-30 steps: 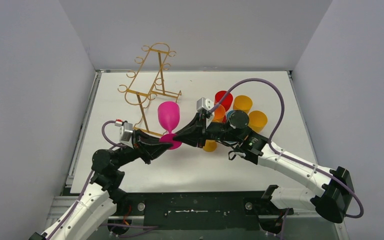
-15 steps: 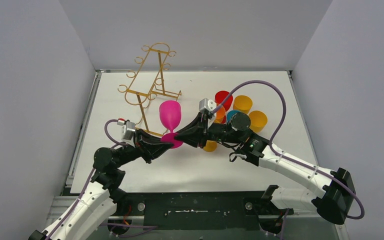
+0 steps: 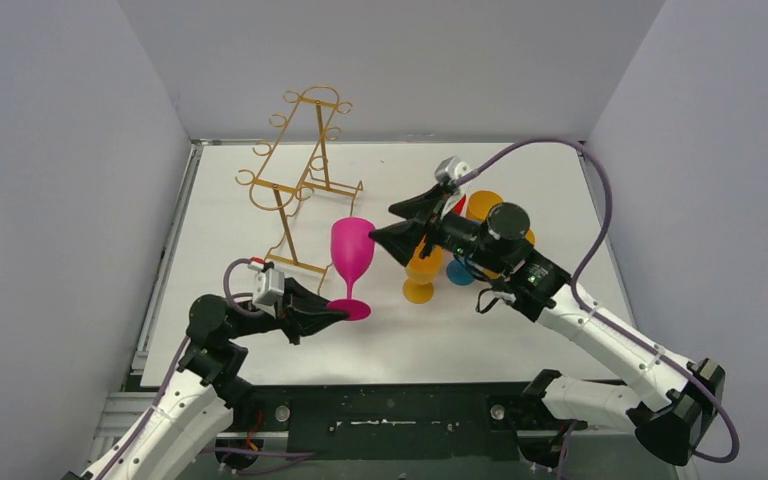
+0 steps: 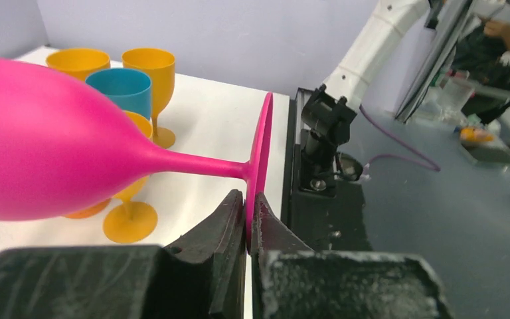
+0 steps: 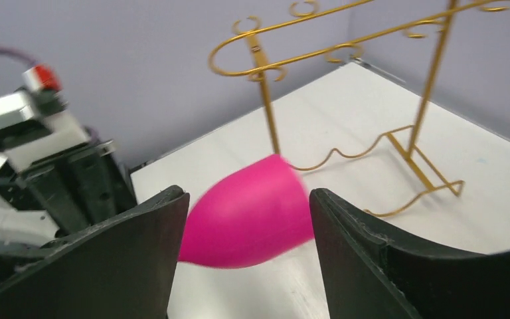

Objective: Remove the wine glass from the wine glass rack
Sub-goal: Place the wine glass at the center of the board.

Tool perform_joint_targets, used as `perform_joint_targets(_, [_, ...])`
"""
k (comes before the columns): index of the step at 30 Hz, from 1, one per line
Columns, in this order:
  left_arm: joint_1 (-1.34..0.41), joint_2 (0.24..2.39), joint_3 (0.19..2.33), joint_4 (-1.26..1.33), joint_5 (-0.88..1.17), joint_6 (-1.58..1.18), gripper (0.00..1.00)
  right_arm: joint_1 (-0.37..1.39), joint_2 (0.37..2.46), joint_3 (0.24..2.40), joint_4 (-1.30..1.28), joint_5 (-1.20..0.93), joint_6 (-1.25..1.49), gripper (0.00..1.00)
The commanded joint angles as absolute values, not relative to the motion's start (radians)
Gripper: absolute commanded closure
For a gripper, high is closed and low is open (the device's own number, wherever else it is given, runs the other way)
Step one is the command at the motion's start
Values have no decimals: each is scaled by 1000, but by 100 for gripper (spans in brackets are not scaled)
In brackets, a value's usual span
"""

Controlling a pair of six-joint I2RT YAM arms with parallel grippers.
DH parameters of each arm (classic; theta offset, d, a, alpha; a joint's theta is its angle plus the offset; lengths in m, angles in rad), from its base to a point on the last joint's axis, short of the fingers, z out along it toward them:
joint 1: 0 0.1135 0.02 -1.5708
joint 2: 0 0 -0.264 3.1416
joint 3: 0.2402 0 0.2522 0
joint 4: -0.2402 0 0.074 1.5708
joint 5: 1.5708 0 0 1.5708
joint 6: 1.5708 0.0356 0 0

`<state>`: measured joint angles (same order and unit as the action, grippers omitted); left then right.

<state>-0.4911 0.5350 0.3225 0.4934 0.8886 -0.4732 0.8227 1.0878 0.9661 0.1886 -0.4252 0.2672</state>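
From above, the left gripper (image 3: 338, 313) pinches only the foot of the wine glass (image 3: 351, 255), nearer and right of the wine glass rack (image 3: 300, 150); it could slip and tip. Left wrist: jaws shut on the foot's thin edge. Right wrist: the right gripper (image 5: 247, 199) gapes wide, bowl between its fingers (image 5: 139, 252).

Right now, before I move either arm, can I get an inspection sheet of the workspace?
Surface: white table, no spills seen.
Job's things: pink wine glass on its side, off the gold wine glass rack.
Clutter: spare glasses, orange, red, teal, grouped at right.
Grippers: left gripper jaws shut on the glass's foot; right gripper jaws open beside its bowl.
Cables: purple cable arching over right arm.
Surroundings: plain grey walls.
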Motion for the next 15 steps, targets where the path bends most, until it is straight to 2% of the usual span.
perform_joint_targets(1, [-492, 495, 339, 483, 1052, -269, 100, 646, 1095, 1091, 24, -397, 392, 34])
perform_joint_targets(5, [-492, 493, 359, 407, 1115, -143, 100, 484, 1173, 1120, 18, -715, 579, 37])
perform_joint_targets(8, [-491, 499, 372, 356, 1159, -65, 100, 457, 1227, 1128, 65, -906, 669, 41])
perform_joint_targets(12, [-491, 505, 399, 246, 1153, 50, 100, 458, 1283, 1132, 140, -1059, 748, 41])
perform_joint_targets(15, [-491, 502, 411, 216, 1145, 89, 100, 458, 1326, 1161, 105, -1103, 768, 43])
